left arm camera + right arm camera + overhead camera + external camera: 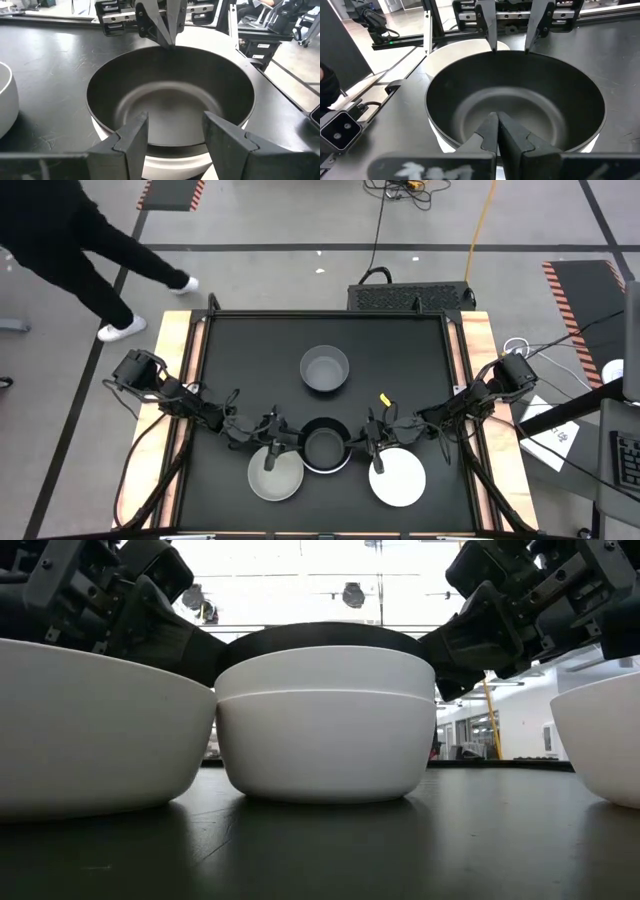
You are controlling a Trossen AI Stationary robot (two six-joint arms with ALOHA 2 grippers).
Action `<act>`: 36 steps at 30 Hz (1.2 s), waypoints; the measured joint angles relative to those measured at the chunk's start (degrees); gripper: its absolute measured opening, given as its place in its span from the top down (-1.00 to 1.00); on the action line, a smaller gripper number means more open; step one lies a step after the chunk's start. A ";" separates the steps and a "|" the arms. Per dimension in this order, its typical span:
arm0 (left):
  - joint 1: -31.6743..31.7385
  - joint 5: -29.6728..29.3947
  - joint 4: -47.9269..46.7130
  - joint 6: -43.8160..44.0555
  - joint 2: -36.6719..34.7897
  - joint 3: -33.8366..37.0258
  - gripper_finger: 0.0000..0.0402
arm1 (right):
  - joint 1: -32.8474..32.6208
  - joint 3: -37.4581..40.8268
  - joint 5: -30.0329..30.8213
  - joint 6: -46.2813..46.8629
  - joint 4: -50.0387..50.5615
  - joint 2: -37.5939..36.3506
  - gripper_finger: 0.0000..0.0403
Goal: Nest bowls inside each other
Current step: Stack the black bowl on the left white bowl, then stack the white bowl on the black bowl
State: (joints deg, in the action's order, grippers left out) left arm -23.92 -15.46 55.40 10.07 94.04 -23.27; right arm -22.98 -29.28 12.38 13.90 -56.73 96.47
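Note:
A black bowl sits nested in a stack of two white bowls at the table's near middle. My left gripper is open, its fingertips at the black bowl's left rim. My right gripper is shut, its tips at the black bowl's right rim. A pale bowl stands on the table left of the stack, under my left gripper. A white bowl stands on the right, under my right gripper. A grey bowl stands farther back. My left gripper's open fingertips stand at the black bowl's left rim, slanting down from the table's left; I cannot tell whether they touch it. My right gripper's shut fingertips meet the black bowl's right rim, slanting down from the right; touch or press cannot be told.
The black table top has raised wooden side rails. A small yellow object lies right of the grey bowl. A person's legs show on the floor beyond the table's far left corner.

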 joint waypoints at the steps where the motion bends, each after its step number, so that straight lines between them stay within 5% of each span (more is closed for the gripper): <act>1: 0.00 0.01 0.20 -0.50 0.01 0.00 0.07 | 0.00 0.00 0.00 -0.02 0.00 0.00 1.00; 17: 1.14 2.04 1.50 -2.33 -2.67 0.02 0.07 | 0.00 0.04 -0.33 -1.32 3.47 -4.76 1.00; 31: -0.47 -2.43 -18.16 -4.04 -19.38 0.07 0.07 | -0.63 0.29 -0.28 -2.50 10.08 -11.09 1.00; 36: -3.04 -2.87 -17.48 -4.60 -23.00 2.40 0.07 | -3.08 4.03 -0.27 -4.03 7.07 -16.41 1.00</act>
State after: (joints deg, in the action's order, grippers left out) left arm -26.96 -18.33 37.92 5.47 71.04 -20.87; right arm -26.06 -25.25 12.11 9.87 -49.66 80.06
